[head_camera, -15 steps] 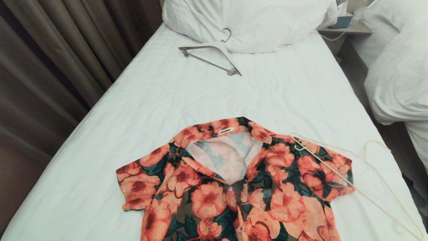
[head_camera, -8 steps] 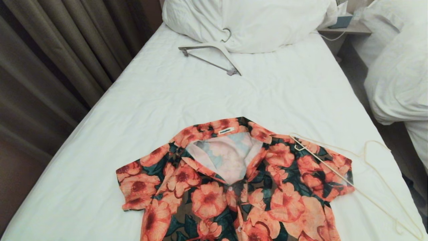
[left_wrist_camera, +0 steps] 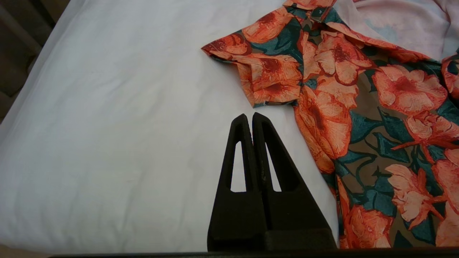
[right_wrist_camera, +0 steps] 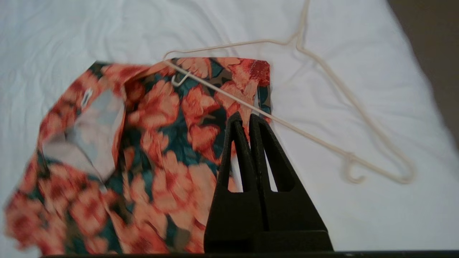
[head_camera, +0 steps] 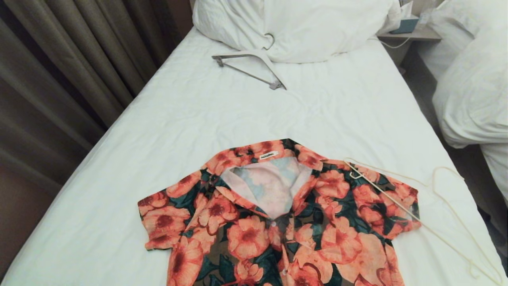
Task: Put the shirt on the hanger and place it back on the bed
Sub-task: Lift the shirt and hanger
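Nearest to you, the flowered shirt [head_camera: 278, 214] lay flat on the bed [head_camera: 222, 115], front side up, with its collar open and the pale inside and small white neck label showing. Its bottom part ran out of the head view toward you.

Your left gripper [left_wrist_camera: 250, 118] was above the white sheet, just beside the shirt's left sleeve, not touching the cloth. Its two black fingers were pressed together, with nothing between them.

Your right gripper [right_wrist_camera: 245, 119] was above the shirt's right sleeve, close to the hanger wire. Its fingers were pressed together too, and they held nothing. Neither arm showed in the head view.

The thin cream wire hanger [head_camera: 401, 198] lay on the shirt's right side. One end of it rested on the right shoulder and sleeve, and the rest lay on the sheet beside the shirt, reaching toward the bed's right edge. It was not inside the shirt.

Farther up the bed, well apart from the shirt, a thicker white hanger [head_camera: 250, 67] with a grey bar lay on the sheet, with its hook touching the big white pillow [head_camera: 301, 28] at the head of the bed.

On the left hung brown curtains [head_camera: 71, 67]. On the right stood a second bed [head_camera: 472, 87] with a rumpled white duvet, and between the beds a small nightstand [head_camera: 412, 33].
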You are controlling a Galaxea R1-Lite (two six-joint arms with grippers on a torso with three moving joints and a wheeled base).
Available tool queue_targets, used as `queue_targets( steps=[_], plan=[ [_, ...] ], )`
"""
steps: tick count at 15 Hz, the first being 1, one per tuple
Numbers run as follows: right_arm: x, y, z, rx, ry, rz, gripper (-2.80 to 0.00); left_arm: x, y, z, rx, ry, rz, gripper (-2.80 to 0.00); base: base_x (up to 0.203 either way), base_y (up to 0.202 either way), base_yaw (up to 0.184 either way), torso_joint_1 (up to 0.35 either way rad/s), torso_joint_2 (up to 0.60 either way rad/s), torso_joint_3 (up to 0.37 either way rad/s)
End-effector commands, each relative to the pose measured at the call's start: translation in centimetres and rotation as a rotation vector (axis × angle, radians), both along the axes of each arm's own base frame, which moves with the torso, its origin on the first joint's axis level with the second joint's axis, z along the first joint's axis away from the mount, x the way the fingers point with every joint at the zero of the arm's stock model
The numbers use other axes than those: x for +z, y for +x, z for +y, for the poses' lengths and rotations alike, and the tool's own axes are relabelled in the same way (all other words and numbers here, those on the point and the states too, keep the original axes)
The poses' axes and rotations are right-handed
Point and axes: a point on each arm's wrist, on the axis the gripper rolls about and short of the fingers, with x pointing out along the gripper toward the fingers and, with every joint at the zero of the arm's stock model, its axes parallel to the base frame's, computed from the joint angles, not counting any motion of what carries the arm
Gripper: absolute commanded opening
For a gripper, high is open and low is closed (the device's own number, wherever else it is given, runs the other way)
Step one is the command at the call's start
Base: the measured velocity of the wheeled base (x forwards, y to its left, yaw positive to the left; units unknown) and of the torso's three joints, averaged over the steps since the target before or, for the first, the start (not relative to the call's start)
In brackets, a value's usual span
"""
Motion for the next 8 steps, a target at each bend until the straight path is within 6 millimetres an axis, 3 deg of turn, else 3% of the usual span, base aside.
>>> queue_targets(
  steps=[1,4,6,8],
  plan=[
    [-0.7,6.2,-2.0,-0.064,0.099,0.199,-2.8,0.0,0.0,0.0,0.0,0.0,0.002,-2.8,0.0,0.0,0.0,0.0,0.0,0.0],
    [-3.1,11.1,-7.7,-0.132,0.27,0.363,-2.8,0.0,0.0,0.0,0.0,0.0,0.002,-2.8,0.0,0.0,0.0,0.0,0.0,0.0],
    [-5.4,12.1,-12.4,-0.181,0.399,0.427,-2.8,0.0,0.0,0.0,0.0,0.0,0.002,-2.8,0.0,0.0,0.0,0.0,0.0,0.0],
    [-5.9,11.7,-15.7,-0.189,0.508,0.424,-2.8,0.0,0.0,0.0,0.0,0.0,0.002,-2.8,0.0,0.0,0.0,0.0,0.0,0.0]
  ],
)
